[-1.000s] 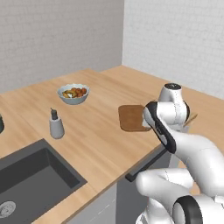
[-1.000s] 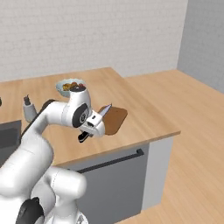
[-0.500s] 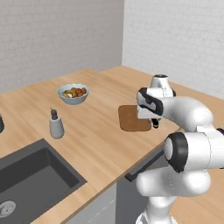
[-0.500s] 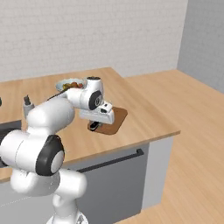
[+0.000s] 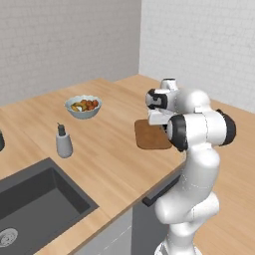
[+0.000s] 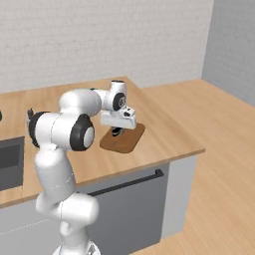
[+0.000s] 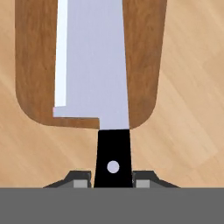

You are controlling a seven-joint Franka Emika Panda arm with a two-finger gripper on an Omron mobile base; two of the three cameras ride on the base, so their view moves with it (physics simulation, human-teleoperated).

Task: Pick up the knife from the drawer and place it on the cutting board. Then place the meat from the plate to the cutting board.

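Knife (image 7: 94, 65): blade smooth pale grey metal, bright streak along one side; handle flat matt black, one pale rivet.
Cutting board (image 5: 151, 135) under blade: dark brown wood, fine grain, low sheen.
Countertop (image 5: 109, 154) around board: lighter wood, plank pattern, matt.
Bowl (image 5: 83, 106) beyond board: light grey, smooth, faintly glossy.
Dispenser (image 5: 63, 143) toward sink from board: grey, matt.
Sink (image 5: 35, 199): dark grey, matt.
Wall (image 5: 64, 40) behind counter: white brick texture, matt.
Cabinet front (image 6: 127, 209) below board: plain grey, smooth.

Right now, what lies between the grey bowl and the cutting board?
In the left base view, only bare wooden countertop separates the bowl from the cutting board.
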